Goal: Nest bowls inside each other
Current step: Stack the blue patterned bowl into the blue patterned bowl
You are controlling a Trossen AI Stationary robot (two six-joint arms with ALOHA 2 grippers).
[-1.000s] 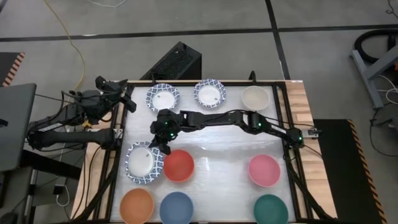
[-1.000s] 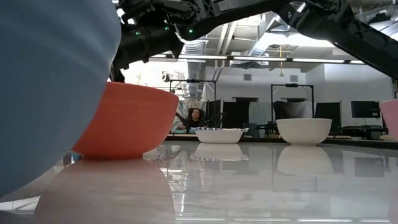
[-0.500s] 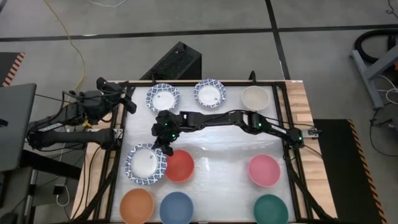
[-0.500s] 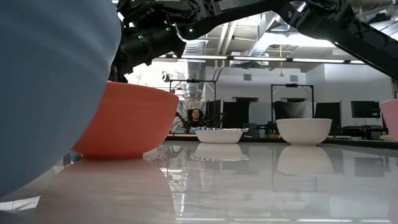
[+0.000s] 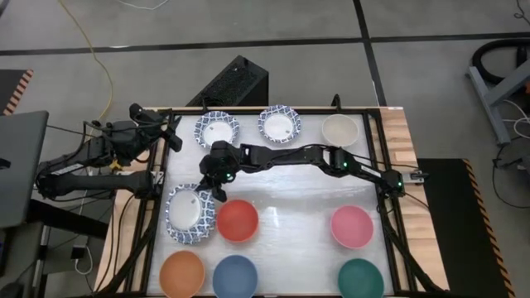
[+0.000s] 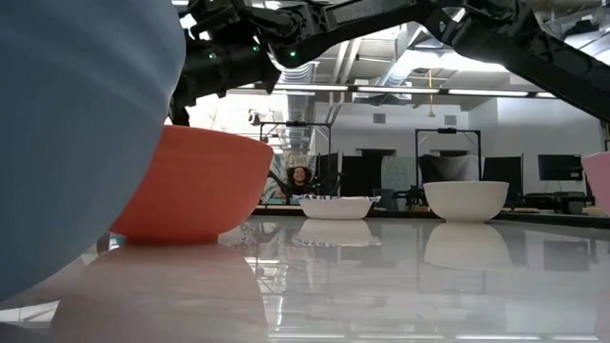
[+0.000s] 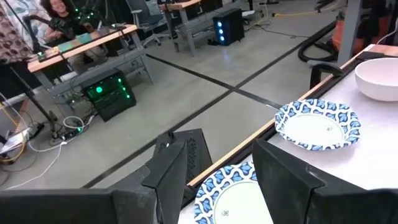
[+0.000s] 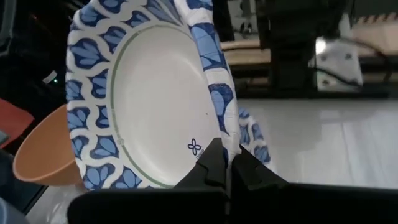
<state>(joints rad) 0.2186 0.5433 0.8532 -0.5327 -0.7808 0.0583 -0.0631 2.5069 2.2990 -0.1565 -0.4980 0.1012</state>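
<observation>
My right gripper [image 5: 217,193] reaches across to the table's left side and is shut on a white bowl with a blue-patterned rim [image 5: 190,213], beside the red bowl [image 5: 238,220]. A further patterned rim [image 8: 252,134] shows just behind the held one; whether that is a second bowl I cannot tell. Two more patterned bowls [image 5: 217,128] [image 5: 279,124] and a beige bowl [image 5: 339,130] stand along the far edge. The pink [image 5: 352,226], orange [image 5: 182,273], blue [image 5: 235,276] and dark green [image 5: 361,279] bowls stand on their bases. My left gripper [image 7: 227,186] waits open at the far left corner. My right gripper pinches the patterned bowl's rim [image 8: 219,134] between its two fingers, one finger [image 8: 210,158] on the inner side and one on the outer. The fingers come from the far right, slanting down. The bowl sits tilted in the hold, its inside turned toward the wrist.
The right arm [image 5: 331,159] stretches over the table's far half. In the low view the blue bowl [image 6: 76,124] and red bowl [image 6: 195,181] hide the held one. The table's middle [image 5: 290,207] is bare. A black box [image 5: 236,83] stands beyond the far edge.
My right gripper has stayed shut on the patterned bowl and rolled a little. The bowl has rocked in the hold, first toward the near edge, then back toward the far left.
</observation>
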